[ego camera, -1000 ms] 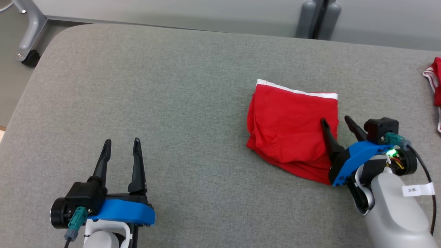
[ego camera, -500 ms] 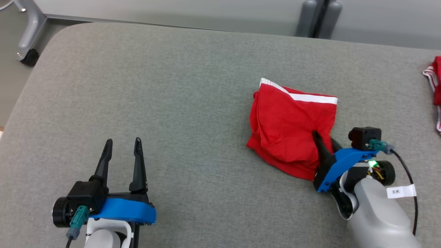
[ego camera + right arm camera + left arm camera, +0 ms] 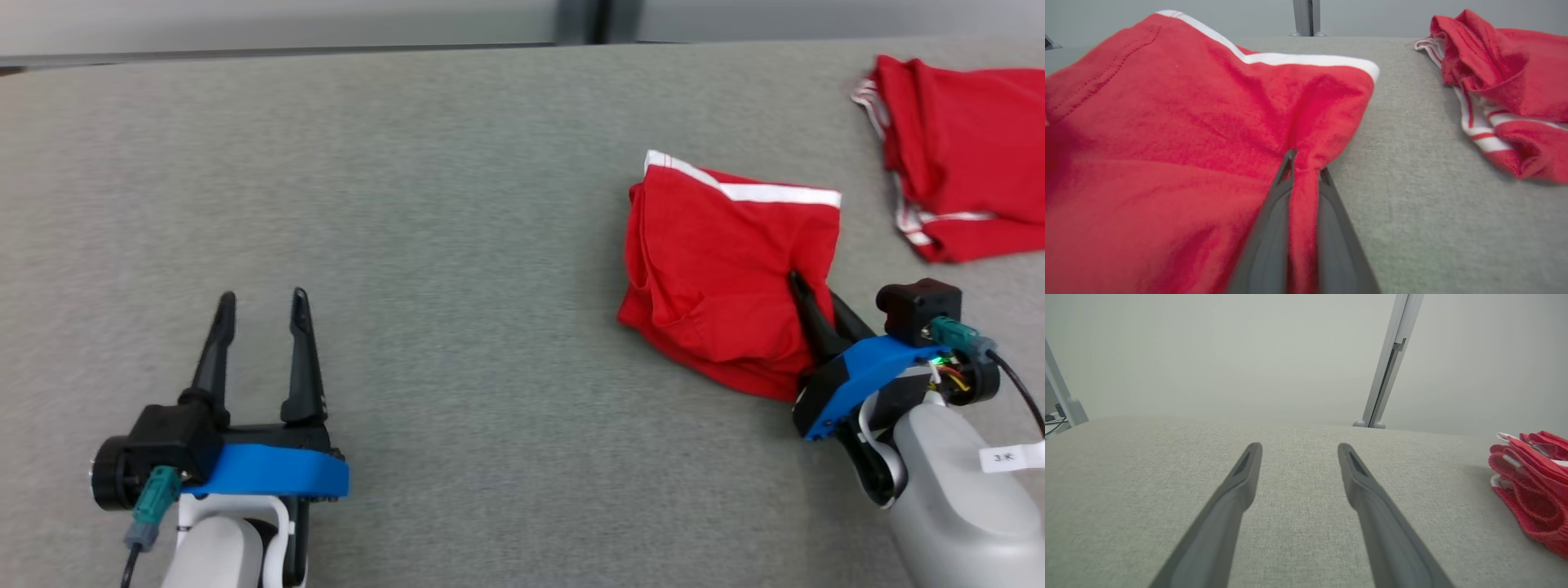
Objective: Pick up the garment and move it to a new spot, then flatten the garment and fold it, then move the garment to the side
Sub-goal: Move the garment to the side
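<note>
The garment [image 3: 727, 278] lies folded on the right part of the grey surface [image 3: 457, 204], white waistband along its far edge. My right fingers [image 3: 1267, 245] are pressed together on a narrow ridge of red cloth at its near right edge; in the right wrist view the cloth stands pinched up between them. My left fingers [image 3: 300, 351] are spread with nothing between them, over bare surface at the near left, well apart from the cloth.

What worries me is how little I hold. I cannot tell how many layers the pinch has caught. If it is only the top one, a lift or drag would likely peel the fold open and leave the lower layers behind. The thin ridge could also slip free if I pull fast, since the rough surface would drag on the cloth. A second red garment [image 3: 955, 163] lies at the far right, so carrying too far that way risks mixing the two.
</note>
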You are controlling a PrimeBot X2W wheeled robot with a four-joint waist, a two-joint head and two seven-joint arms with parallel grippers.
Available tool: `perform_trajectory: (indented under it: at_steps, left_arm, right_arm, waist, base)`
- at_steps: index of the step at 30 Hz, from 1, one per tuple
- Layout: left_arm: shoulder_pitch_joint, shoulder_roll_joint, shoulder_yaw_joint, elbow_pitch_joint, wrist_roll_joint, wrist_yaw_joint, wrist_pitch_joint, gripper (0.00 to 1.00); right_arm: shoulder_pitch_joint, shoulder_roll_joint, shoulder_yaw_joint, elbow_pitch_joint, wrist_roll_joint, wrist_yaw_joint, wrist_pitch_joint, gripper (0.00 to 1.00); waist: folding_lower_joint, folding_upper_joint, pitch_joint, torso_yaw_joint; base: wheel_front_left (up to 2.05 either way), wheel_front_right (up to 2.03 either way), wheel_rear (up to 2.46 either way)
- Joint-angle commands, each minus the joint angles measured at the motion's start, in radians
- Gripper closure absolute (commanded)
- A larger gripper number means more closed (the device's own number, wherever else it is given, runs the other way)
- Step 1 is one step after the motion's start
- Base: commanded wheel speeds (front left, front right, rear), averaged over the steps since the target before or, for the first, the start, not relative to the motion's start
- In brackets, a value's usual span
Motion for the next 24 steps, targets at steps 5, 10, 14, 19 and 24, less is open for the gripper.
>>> perform_trajectory:
  at_steps: [5,10,14,19,24]
  left_arm:
    - [-0.046,0.025,0.012,-0.024,0.009,0.006,0.005,0.0]
    - [-0.074,0.031,0.007,-0.038,0.01,0.011,0.009,0.0]
    - [-0.085,0.036,0.003,-0.042,0.009,0.009,0.01,0.0]
    - [-0.096,0.041,-0.001,-0.051,0.009,0.01,0.011,0.0]
    - [-0.103,0.037,-0.006,-0.062,0.008,0.015,0.01,0.0]
  right_arm:
    - [0.048,-0.062,-0.001,-0.108,0.006,0.0,0.015,1.0]
    - [0.049,-0.092,-0.025,-0.183,-0.004,0.0,0.03,1.0]
    - [-0.005,-0.114,-0.022,-0.223,-0.025,0.0,0.045,1.0]
    - [-0.095,-0.173,-0.029,-0.247,-0.044,0.0,0.084,1.0]
    - [-0.157,-0.256,-0.05,-0.25,-0.048,0.0,0.124,1.0]
  waist:
    - [0.0,0.0,0.033,-0.083]
    - [0.0,0.0,0.06,-0.103]
    - [0.0,0.0,0.076,-0.101]
    - [0.0,0.0,0.103,-0.085]
    - [0.0,0.0,0.128,-0.059]
  base:
    - [0.0,0.0,0.0]
    - [0.0,0.0,0.0]
    - [0.0,0.0,0.0]
    - [0.0,0.0,0.0]
    - [0.0,0.0,0.0]
